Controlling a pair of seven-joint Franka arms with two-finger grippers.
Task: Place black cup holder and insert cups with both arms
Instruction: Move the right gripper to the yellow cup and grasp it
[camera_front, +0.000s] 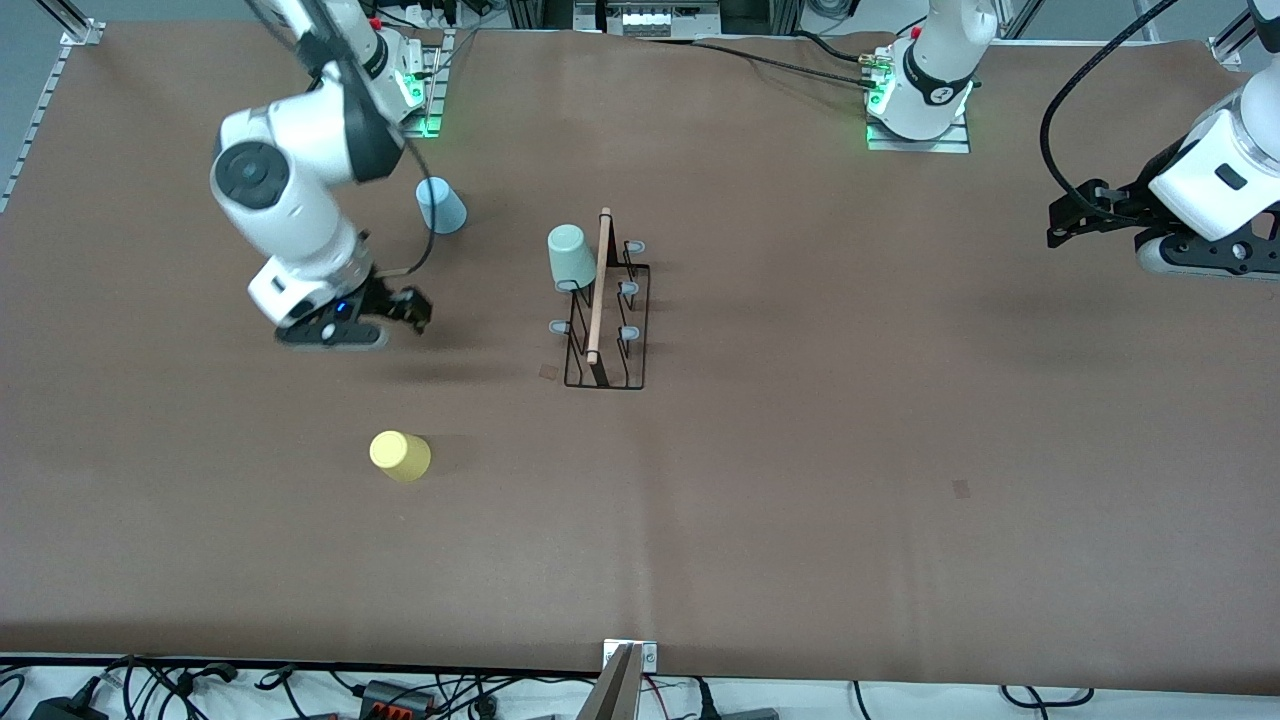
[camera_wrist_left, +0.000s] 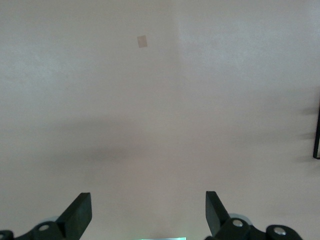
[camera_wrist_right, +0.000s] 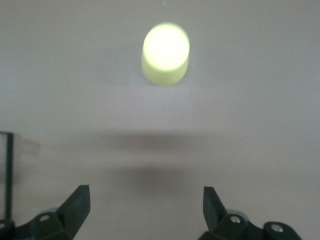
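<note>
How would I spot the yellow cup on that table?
Start at the black cup holder in the middle of the brown table. Look nearer the front camera, toward the right arm's end: the yellow cup stands alone there. It is the only yellow thing; the other cups are mint and blue.

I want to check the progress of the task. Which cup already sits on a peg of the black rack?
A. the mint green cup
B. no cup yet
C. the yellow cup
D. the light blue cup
A: the mint green cup sits upside down on a peg of the black rack, while the yellow cup and the light blue cup stand on the table.
</note>
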